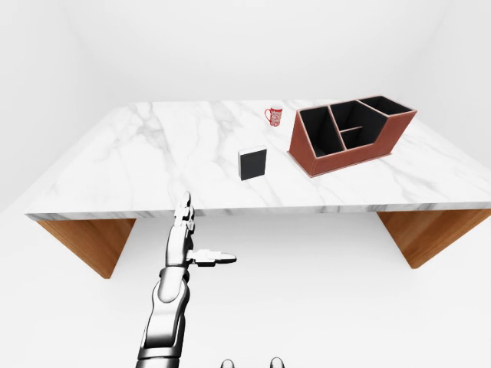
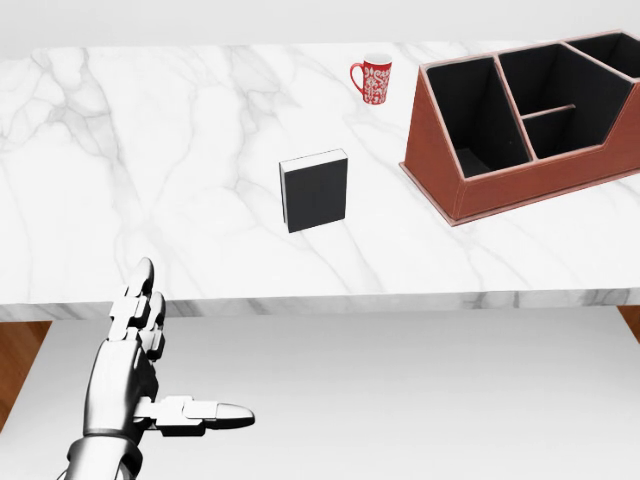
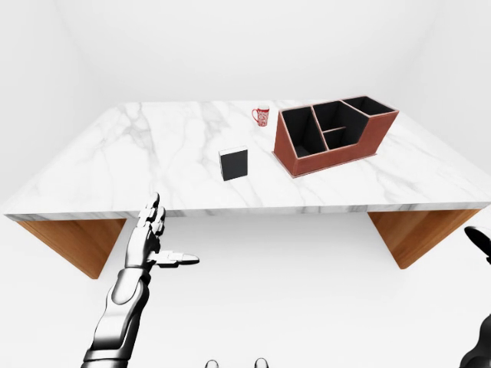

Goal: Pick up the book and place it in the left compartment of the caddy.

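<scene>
the left hand (image 2: 150,385) is nearest, below the table (image 2: 150,180) edge, spread wide, holding nothing. the white marble table sits in a plain white room. the black book (image 2: 315,191) stands mid-table, left of the brown caddy (image 2: 530,180). farther off is a red mug (image 2: 374,79).

Bare white simulated room; marble table (image 1: 153,169), nothing else.
</scene>
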